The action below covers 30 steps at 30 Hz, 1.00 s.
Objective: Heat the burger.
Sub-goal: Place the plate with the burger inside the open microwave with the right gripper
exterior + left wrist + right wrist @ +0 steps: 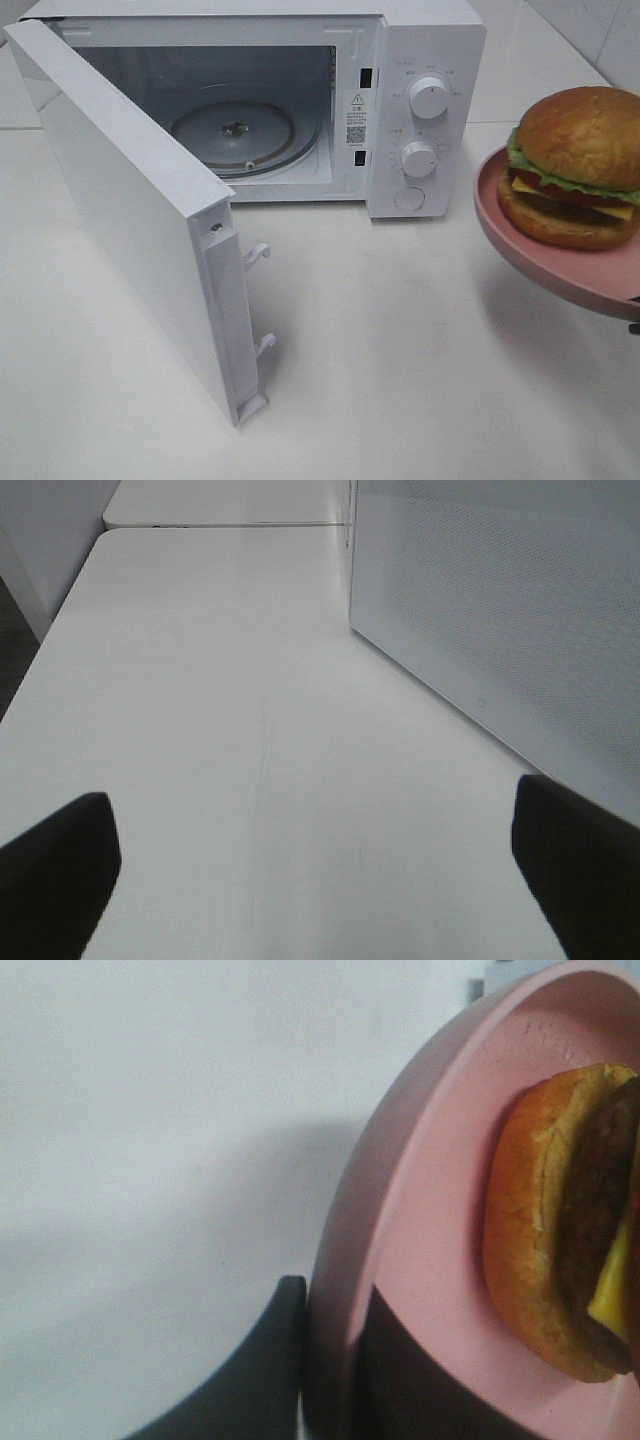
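The burger [575, 165], with a golden-brown bun, lettuce, cheese and patty, sits on a pink plate [530, 250] held in the air at the right edge of the exterior view, right of the microwave [425, 40]. In the right wrist view my right gripper [330, 1360] is shut on the plate's rim [400, 1210], one finger [265, 1370] under it and one on top, with the burger [540, 1230] beside it. The microwave door [130, 200] stands wide open and shows the glass turntable [235, 135]. My left gripper [315, 880] is open and empty above the table.
The open door swings out over the left half of the white table [400, 350]. The door's outer face [500, 610] stands beside my left gripper. Two control knobs [429, 98] are on the microwave's right panel. A white wall is behind.
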Motion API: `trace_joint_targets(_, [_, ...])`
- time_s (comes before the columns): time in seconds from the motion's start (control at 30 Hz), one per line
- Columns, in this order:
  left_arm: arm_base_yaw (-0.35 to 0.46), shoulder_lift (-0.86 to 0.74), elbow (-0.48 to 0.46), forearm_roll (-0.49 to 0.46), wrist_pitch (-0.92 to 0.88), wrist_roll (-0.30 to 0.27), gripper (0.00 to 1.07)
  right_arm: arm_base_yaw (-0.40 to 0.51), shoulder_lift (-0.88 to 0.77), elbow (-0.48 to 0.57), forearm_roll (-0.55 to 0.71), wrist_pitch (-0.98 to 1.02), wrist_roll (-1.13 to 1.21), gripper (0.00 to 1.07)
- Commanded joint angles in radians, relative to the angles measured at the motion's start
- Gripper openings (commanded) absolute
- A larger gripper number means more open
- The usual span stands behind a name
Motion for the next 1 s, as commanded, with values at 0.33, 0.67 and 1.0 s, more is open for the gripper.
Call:
trace_joint_targets(0.33, [0.002, -0.017, 0.003, 0.0, -0.008, -0.006, 1.0, 0.0, -0.013, -0.005, -0.264, 0.064, 0.506, 0.0])
trace_joint_targets(0.67, [0.002, -0.017, 0.003, 0.0, -0.008, -0.006, 1.0, 0.0, 0.031, 0.048, -0.351, 0.162, 0.804, 0.0])
trace_joint_targets(1.0, [0.002, -0.017, 0.003, 0.0, -0.008, -0.006, 1.0, 0.0, 0.2, 0.05, -0.453, 0.17, 1.143, 0.0])
